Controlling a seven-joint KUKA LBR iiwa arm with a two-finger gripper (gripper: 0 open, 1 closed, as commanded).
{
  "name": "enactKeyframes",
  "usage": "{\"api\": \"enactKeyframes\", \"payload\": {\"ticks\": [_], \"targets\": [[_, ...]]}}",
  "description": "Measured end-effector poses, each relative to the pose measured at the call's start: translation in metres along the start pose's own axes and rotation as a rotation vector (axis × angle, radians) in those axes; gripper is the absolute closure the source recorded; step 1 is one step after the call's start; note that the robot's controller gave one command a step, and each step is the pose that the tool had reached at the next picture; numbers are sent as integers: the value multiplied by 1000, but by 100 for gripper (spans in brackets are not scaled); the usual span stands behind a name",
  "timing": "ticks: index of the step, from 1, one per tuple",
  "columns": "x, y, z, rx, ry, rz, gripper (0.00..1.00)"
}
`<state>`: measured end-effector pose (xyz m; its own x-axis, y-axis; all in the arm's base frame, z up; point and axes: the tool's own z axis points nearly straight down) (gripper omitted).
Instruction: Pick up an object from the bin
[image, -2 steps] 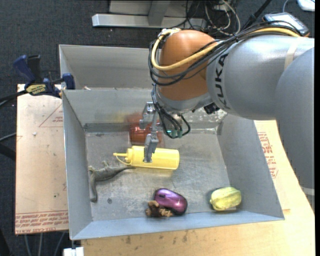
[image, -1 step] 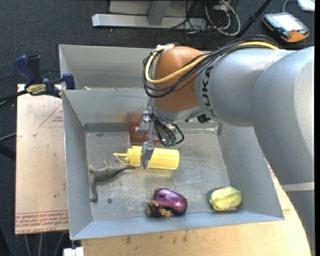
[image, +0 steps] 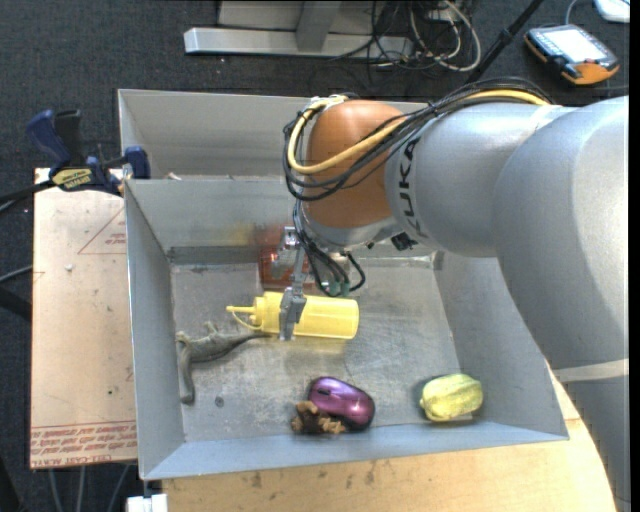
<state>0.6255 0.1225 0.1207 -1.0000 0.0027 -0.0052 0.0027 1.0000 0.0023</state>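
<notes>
Lying on the left of the grey bin's (image: 150, 290) floor is a grey toy lizard (image: 208, 346). Just right of it, at the centre, a yellow cylinder-like toy (image: 325, 318) lies on its side, and the gripper (image: 292, 326) stands over its left part; whether it is open or closed I cannot tell. Behind sits something reddish (image: 272, 262), perhaps a small can. Near the front wall lie a purple rounded thing (image: 345, 400) and, rightmost, a yellow-green lump (image: 452, 396).

My gripper (image: 292, 318) hangs right over a yellow bottle (image: 328, 318) lying on its side; a grey toy lizard (image: 215, 345) sprawls just beside it, a purple lump (image: 343, 400) and a yellow-green lump (image: 451, 396) farther off
</notes>
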Motion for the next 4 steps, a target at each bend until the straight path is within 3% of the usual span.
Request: {"api": "enactKeyframes", "payload": {"ticks": [1,2,3,4], "targets": [[14,1,39,-2,-21,-404,100],[14,1,39,-2,-21,-404,100],[22,11,-4,0,7,-415,0],[18,36,-130,0,2,-431,100]]}}
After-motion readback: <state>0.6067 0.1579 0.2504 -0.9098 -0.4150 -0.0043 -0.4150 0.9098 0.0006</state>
